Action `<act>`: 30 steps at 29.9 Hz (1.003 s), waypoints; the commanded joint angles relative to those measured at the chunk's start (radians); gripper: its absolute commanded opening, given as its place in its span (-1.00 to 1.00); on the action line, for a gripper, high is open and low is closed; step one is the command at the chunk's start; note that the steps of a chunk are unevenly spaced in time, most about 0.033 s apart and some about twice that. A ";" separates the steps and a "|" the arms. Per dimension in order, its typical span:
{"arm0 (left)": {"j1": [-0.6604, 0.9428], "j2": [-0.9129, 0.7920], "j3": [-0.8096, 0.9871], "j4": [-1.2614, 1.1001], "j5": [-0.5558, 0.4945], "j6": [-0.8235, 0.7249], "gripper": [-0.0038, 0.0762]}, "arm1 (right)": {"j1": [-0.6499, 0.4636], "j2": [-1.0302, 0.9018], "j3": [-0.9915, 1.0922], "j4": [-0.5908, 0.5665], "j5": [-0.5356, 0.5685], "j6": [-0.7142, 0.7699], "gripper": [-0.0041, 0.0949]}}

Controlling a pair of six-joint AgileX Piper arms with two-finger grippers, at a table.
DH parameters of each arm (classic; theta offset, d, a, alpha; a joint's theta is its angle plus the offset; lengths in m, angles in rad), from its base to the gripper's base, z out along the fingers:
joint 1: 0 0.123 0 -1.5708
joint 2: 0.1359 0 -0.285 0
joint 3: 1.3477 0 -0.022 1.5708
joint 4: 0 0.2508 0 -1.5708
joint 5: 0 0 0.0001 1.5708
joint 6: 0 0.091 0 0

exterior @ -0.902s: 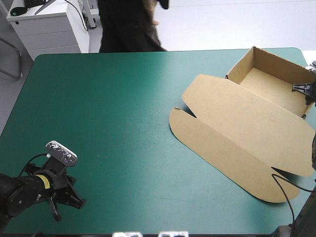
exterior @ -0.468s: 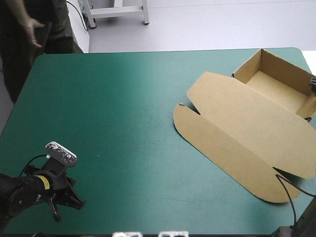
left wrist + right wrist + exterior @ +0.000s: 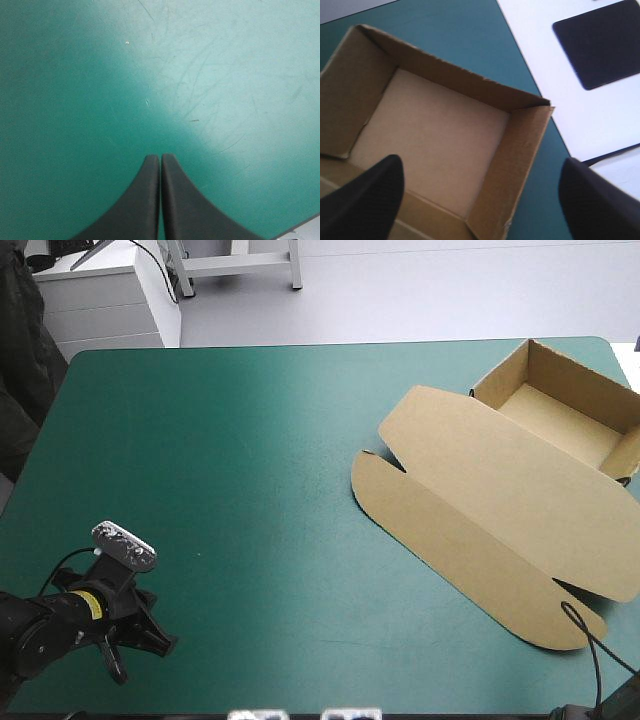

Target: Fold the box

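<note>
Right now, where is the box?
In the high view the box lies at the right side of the table, its open tray at the far right corner, lid flat toward the middle. The right pincer hovers open above the tray.

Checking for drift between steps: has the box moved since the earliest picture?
Yes. The box has slid slightly toward the table's right edge. Its tray's far corner now lies nearer the table's far-right corner.

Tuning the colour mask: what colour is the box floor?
Plain brown, no print; the box shows best in the right wrist view.
</note>
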 commanded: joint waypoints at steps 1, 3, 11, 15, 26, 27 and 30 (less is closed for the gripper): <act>-0.001 0.001 -0.024 0.004 -0.054 -0.009 -0.92 | -0.004 -0.081 -0.032 0.084 0.010 -0.028 -0.04; -0.001 0.001 -0.024 0.004 -0.061 -0.009 -0.92 | -0.004 -0.104 -0.028 0.150 0.010 -0.052 -0.50; -0.001 0.001 -0.024 0.004 -0.075 -0.009 -0.92 | 0.082 -0.178 -0.028 0.278 0.010 -0.119 -0.95; -0.001 0.001 -0.024 0.004 -0.077 -0.009 -0.92 | 0.228 -0.211 -0.024 0.242 0.010 -0.119 -0.95; -0.001 0.001 -0.024 -0.004 -0.127 -0.016 -0.92 | 0.732 -0.336 0.207 0.009 0.010 -0.116 -0.94; -0.001 0.001 -0.024 -0.006 -0.129 -0.016 -0.92 | 0.775 -0.357 0.257 0.007 0.010 -0.116 -0.95; -0.001 0.001 -0.024 -0.012 -0.136 -0.016 -0.92 | 0.854 -0.429 0.381 0.007 -0.006 -0.116 -0.95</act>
